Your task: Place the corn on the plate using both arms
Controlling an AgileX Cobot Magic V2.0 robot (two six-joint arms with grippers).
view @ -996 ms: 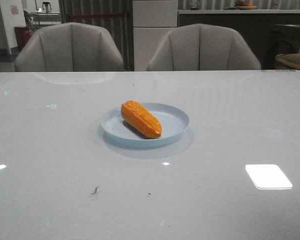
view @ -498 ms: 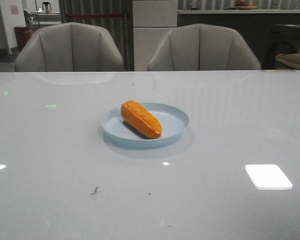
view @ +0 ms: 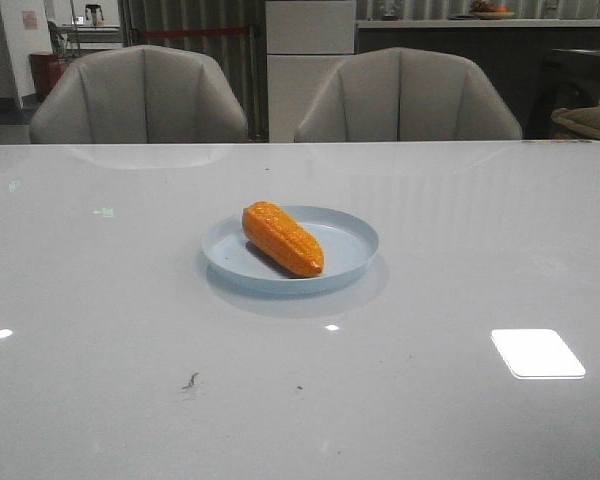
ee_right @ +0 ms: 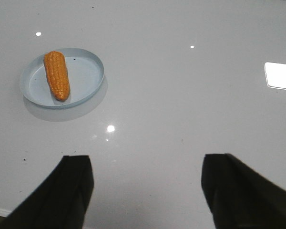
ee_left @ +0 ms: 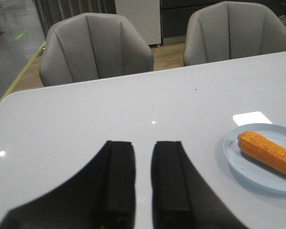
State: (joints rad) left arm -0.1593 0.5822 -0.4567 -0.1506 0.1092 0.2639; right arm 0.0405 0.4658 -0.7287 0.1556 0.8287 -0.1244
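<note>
The orange corn [view: 283, 239] lies inside the pale blue plate [view: 355, 232] at the middle of the white table, its thin end toward the front. Neither arm shows in the front view. In the left wrist view my left gripper [ee_left: 143, 143] hovers over bare table, its jaws a narrow gap apart and empty, with the corn [ee_left: 267, 152] and plate [ee_left: 238, 160] well off to one side. In the right wrist view my right gripper [ee_right: 148, 157] is wide open and empty, above bare table, well short of the plate [ee_right: 86, 71] and corn [ee_right: 56, 75].
Two grey chairs [view: 140, 95] [view: 405, 95] stand behind the table's far edge. A bright light reflection [view: 537, 352] lies on the glossy top at the front right. A few small dark specks [view: 190, 380] mark the front of the table.
</note>
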